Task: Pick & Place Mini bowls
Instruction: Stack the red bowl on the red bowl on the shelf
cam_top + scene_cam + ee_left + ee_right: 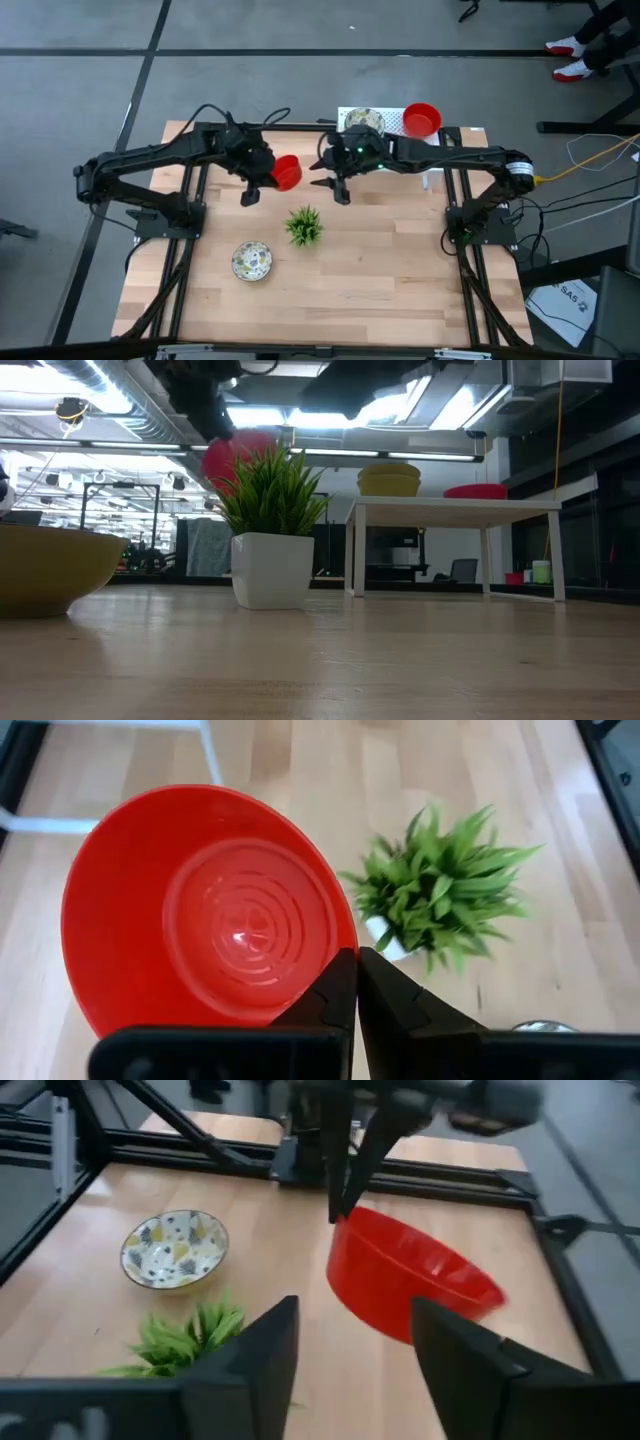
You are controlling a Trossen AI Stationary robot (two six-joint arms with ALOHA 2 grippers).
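Observation:
A plain red mini bowl [287, 172] hangs in the air over the far middle of the table, with my left gripper [355, 982] shut on it. My right gripper [350, 1330] stands open just to the right of that bowl, nothing between its fingers. A cream speckled mini bowl [252, 261] rests on its base on the table, near left. Another speckled bowl [362, 121] and a red bowl [421, 119] sit on a small white stand [455, 507] at the far edge. My left gripper pinches the red bowl's rim [338, 960] between its two fingers, one inside the bowl and one outside. The fingers [340, 1190] come from above, slanting down. The bowl hangs tilted below them, clear of the table.
A small green plant in a white pot [304, 225] stands mid-table, just nearer than both grippers. Black frame rails [190, 240] run along the table's left and right sides. Bare wood lies near right [400, 290].

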